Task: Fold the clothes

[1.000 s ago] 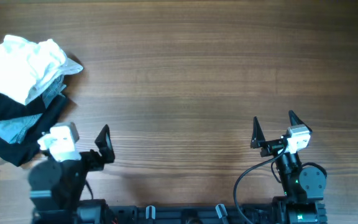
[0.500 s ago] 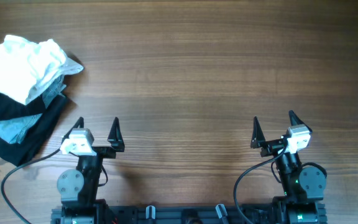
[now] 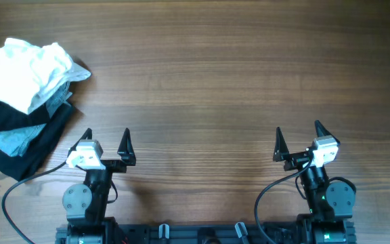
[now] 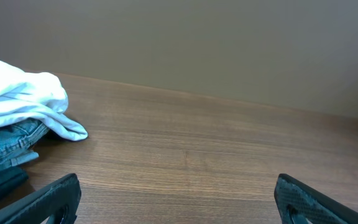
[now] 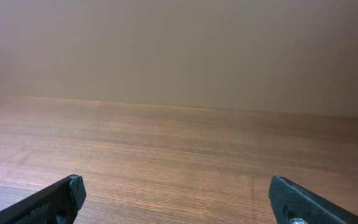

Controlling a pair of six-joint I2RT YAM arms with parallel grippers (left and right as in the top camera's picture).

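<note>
Left hand (image 3: pixel 106 134) has swung back from the clothes pile (image 3: pixel 23 91); it and the right hand (image 3: pixel 298 129) gape wide.

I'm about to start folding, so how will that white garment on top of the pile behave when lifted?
The white garment lies crumpled in soft folds, so it will probably droop and unfurl, not hold shape. It looks thin, so likely light. It rests on the denim piece and dark garment, so a deep pinch might drag those along.
</note>
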